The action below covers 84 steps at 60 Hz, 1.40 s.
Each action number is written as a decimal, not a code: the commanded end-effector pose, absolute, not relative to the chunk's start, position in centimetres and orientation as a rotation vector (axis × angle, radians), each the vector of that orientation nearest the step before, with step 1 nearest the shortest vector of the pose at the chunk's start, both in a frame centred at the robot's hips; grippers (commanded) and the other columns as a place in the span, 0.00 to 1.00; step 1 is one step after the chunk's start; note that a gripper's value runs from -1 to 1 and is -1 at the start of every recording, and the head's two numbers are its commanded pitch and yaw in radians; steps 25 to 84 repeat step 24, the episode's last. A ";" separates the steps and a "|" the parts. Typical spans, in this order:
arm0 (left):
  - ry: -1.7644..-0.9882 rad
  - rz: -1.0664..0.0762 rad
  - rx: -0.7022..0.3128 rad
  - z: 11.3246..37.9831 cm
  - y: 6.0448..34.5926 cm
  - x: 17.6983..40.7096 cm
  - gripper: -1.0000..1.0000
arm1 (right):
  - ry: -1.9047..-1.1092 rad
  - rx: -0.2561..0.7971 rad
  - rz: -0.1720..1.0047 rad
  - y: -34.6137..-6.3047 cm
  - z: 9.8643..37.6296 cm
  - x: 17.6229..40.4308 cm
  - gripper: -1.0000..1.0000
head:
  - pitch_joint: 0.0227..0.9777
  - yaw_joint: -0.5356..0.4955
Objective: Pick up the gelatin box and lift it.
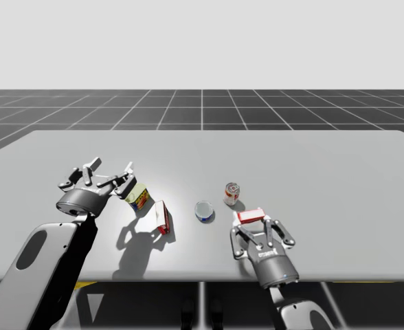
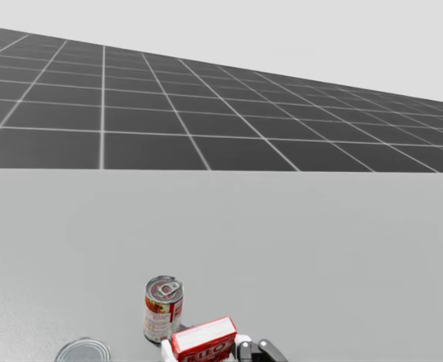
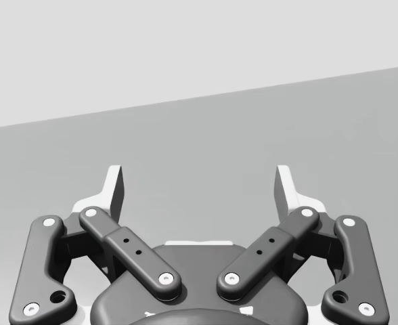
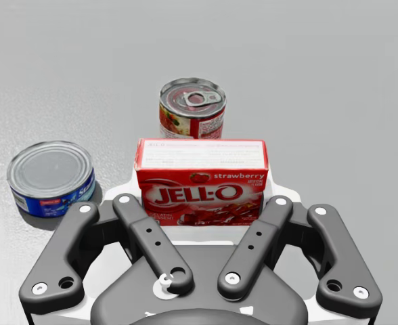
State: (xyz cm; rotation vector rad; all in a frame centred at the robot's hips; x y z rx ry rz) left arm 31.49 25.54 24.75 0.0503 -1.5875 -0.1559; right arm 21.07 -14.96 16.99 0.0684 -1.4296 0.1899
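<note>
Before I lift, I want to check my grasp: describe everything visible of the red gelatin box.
The red gelatin box is a small, cardboard-looking carton. It is red with white lettering and a pale top panel, closed and undented. It sits level on a long narrow side, with its front face toward my right wrist camera. It is held between the fingers of my right gripper, which press on its two short ends. A red-labelled can stands just beyond it, apart.

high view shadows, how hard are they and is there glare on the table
High view: my left arm and left gripper cast hard dark shadows on the table, with a bright patch beside the flat blue can; right wrist view: that can's shadow is soft and faint.
</note>
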 end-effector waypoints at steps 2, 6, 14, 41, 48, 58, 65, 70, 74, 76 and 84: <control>-1.590 -0.156 0.055 24.8 25.6 31.5 0.00 | -1.560 -0.036 0.059 -16.6 21.8 22.0 1.00 | 0.49 0.20; -1.590 -0.157 0.056 24.7 25.6 31.5 0.00 | -1.590 -0.032 0.043 -16.8 23.0 22.0 1.00 | 0.49 0.20; -1.591 -0.154 0.059 24.8 25.6 31.5 0.00 | -1.678 -0.041 0.033 -16.9 25.9 22.1 1.00 | 0.49 0.20; -1.592 -0.150 0.060 24.8 25.6 31.5 0.00 | -1.785 -0.055 0.034 -17.2 29.7 21.5 1.00 | 0.49 0.20; -1.592 -0.150 0.060 24.8 25.6 31.5 0.00 | -1.785 -0.055 0.034 -17.2 29.7 21.5 1.00 | 0.49 0.20; -1.592 -0.150 0.060 24.8 25.6 31.5 0.00 | -1.785 -0.055 0.034 -17.2 29.7 21.5 1.00 | 0.49 0.20; -1.592 -0.150 0.060 24.8 25.6 31.5 0.00 | -1.785 -0.055 0.034 -17.2 29.7 21.5 1.00 | 0.49 0.20; -1.592 -0.150 0.060 24.8 25.6 31.5 0.00 | -1.785 -0.055 0.034 -17.2 29.7 21.5 1.00 | 0.49 0.20; -1.592 -0.150 0.060 24.8 25.6 31.5 0.00 | -1.785 -0.055 0.034 -17.2 29.7 21.5 1.00 | 0.49 0.20; -1.592 -0.150 0.060 24.8 25.6 31.5 0.00 | -1.785 -0.055 0.034 -17.2 29.7 21.5 1.00 | 0.49 0.20; -1.592 -0.150 0.060 24.8 25.6 31.5 0.00 | -1.785 -0.055 0.034 -17.2 29.7 21.5 1.00 | 0.49 0.20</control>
